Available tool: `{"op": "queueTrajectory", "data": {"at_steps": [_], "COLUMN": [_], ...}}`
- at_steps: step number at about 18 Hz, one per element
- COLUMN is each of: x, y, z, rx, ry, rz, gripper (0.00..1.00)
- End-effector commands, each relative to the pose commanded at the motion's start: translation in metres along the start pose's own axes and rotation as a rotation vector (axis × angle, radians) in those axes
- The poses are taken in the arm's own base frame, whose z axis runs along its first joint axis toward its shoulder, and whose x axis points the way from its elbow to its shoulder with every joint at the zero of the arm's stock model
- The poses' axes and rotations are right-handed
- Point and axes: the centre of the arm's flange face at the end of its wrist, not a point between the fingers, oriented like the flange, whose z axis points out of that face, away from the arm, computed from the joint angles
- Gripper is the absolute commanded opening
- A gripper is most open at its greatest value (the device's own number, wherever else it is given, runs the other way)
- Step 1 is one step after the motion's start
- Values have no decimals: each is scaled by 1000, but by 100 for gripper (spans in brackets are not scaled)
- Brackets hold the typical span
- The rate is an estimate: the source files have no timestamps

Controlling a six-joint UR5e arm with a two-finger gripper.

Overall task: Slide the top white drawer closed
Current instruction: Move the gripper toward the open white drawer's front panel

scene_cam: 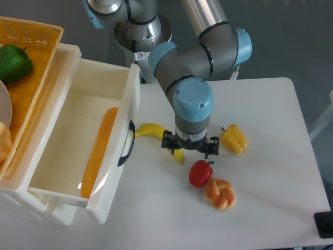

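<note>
The two-finger black gripper (pixel 190 147) hangs with its fingers spread wide, holding nothing, over the yellow curved banana (pixel 154 133). The large glossy white plastic top drawer (pixel 83 140) with its black curved handle (pixel 125 146) stands pulled out well to the left of the fingers, and a red pepper (pixel 200 173) lies just below them.

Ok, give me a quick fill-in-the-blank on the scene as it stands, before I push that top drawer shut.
1. The top white drawer is pulled ____.
2. The handle on its front panel is ____ in color.
3. The pincer hangs over the tip of the ____.
4. The red pepper lies right beside the ____ on the table.

Missing words: open; black; banana; pretzel-shaped bun
</note>
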Motion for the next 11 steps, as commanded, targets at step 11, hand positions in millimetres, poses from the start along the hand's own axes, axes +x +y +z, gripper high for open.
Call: {"op": "queueTrajectory", "data": {"at_steps": [11], "x": [15], "y": [-4], "z": [8], "rx": [-2], "ry": [75], "rz": [-21], "gripper": [100]}}
